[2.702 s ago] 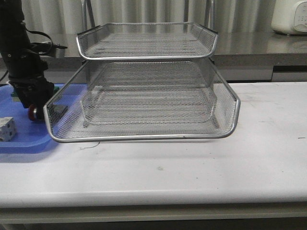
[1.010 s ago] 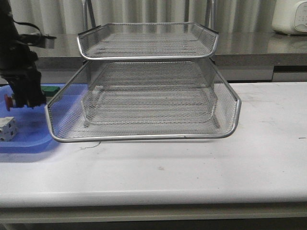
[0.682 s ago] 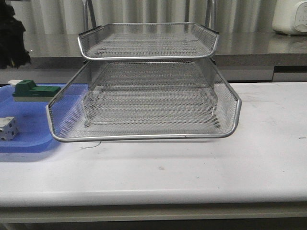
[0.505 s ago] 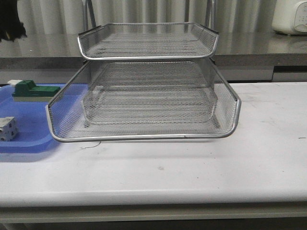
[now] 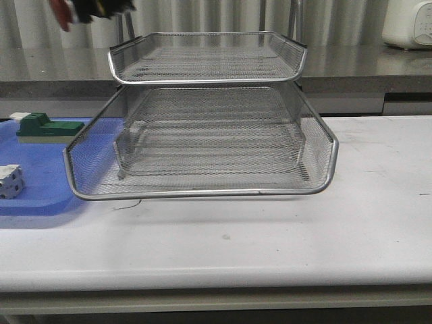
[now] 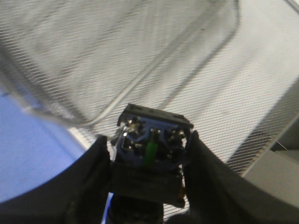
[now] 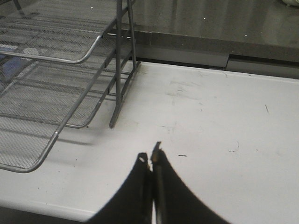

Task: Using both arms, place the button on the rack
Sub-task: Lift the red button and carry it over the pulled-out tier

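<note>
— Left gripper (image 6: 150, 161) status?

— Clamped on the button (image 6: 152, 144). Wrist view showed the black body wedged between both fingers (image 6: 93, 172), terminal end with a green part facing the camera. From the front, only a blurred bit of that gripper (image 5: 94, 8) showed at the upper edge, with what looked like the red head (image 5: 62, 13) poking out on its outer side; too smeared to be sure.

— Rack relative to it?

— The rack (image 5: 202, 118) lay below and just inward of the gripper. Mesh and a chrome rim (image 6: 163, 65) filled the wrist view beyond the button, apart from it, no contact.

— Right gripper?

— Right gripper (image 7: 152, 161) hung over bare white table (image 7: 210, 140), fingertips pressed together, gripping nothing. The rack's upright post (image 7: 119, 70) stood ahead of it, off to one side.

— Anything else?

— Blue tray (image 5: 34, 182) below the left gripper, holding a green block (image 5: 47, 127) and a white block (image 5: 9, 182), well apart from each other.
</note>
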